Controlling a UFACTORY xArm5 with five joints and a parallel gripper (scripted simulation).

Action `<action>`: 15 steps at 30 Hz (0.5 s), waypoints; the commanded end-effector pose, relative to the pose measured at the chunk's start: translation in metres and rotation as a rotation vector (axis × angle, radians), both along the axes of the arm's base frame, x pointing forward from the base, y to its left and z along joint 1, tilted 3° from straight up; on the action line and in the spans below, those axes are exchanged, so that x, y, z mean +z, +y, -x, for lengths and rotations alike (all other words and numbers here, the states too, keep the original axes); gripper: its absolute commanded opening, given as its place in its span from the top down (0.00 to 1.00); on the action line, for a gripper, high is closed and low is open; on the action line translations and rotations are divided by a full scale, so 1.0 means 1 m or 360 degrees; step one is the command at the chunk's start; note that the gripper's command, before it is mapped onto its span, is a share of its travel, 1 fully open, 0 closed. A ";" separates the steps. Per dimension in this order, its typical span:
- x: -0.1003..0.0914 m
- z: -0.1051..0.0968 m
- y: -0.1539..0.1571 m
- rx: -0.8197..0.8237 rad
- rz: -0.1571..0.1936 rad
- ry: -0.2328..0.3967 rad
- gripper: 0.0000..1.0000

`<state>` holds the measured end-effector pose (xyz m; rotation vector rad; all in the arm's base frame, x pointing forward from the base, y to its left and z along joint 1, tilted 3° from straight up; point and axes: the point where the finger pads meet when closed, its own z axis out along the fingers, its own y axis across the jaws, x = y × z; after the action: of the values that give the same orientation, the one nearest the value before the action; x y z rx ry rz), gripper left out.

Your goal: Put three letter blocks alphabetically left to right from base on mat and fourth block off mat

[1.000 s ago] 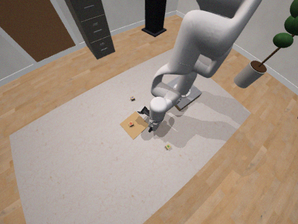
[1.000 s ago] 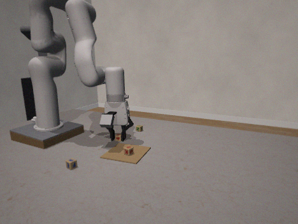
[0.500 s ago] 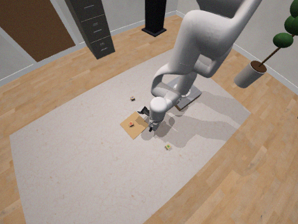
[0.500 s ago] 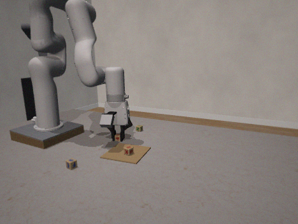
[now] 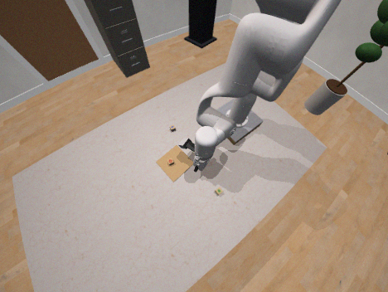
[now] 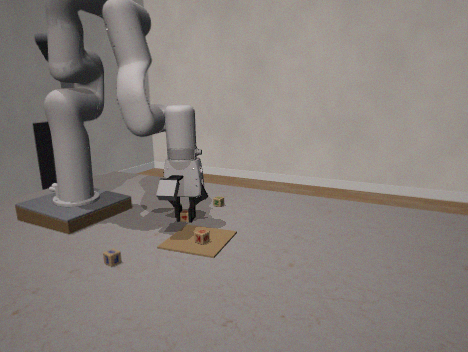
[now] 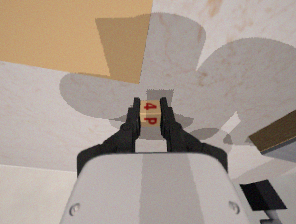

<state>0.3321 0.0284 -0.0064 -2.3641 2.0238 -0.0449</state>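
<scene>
In the exterior view, going left to right, the arm rose from a base plate (image 5: 258, 123) (image 6: 31, 212) that sat apart from the mat. The block with blue marks (image 5: 172, 128) (image 6: 112, 258) lay off the mat, between the base plate and the mat's near side. Next came the gripper (image 5: 196, 167) (image 6: 185, 218) (image 7: 150, 105), pointing down just beside the mat on the side towards the base, its two fingers clamped on a block with a red 4 and a red P (image 6: 185, 216) (image 7: 150, 113) on adjoining faces. That block was beside the mat, not over it, and whether it touched the surface below could not be told. The tan mat (image 5: 174, 175) (image 6: 175, 245) (image 7: 60, 35) lay flat and bore a single block, the red-marked one (image 5: 171, 162) (image 6: 202, 236), which stood wholly within its edges; its top mark was too small to read. Farther right and farther back, the block with green marks (image 5: 219, 191) (image 6: 218, 201) lay off the mat, well apart from it. At the far right of the top view, a pale pot (image 5: 320, 100) held dark soil with a thin trunk rising out of it, bearing round green foliage

My pincer (image 5: 196, 167) (image 6: 185, 218) (image 7: 150, 105) is narrower than a second ago: its fingers now close in on the red-lettered block (image 6: 185, 216) (image 7: 150, 114) from both sides.
</scene>
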 end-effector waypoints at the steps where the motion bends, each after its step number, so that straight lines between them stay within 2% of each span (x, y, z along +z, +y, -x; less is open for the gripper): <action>1: 0.001 -0.001 0.000 0.0000 0.0000 -0.0004 0.79; 9: 0.004 -0.001 0.000 0.0000 0.0000 -0.0004 0.79; 12: 0.015 -0.001 -0.001 0.0000 0.0000 -0.0005 0.79; 15: 0.034 0.000 -0.001 0.0000 0.0000 -0.0005 0.79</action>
<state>0.3315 0.0273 0.0044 -2.3645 2.0245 -0.0439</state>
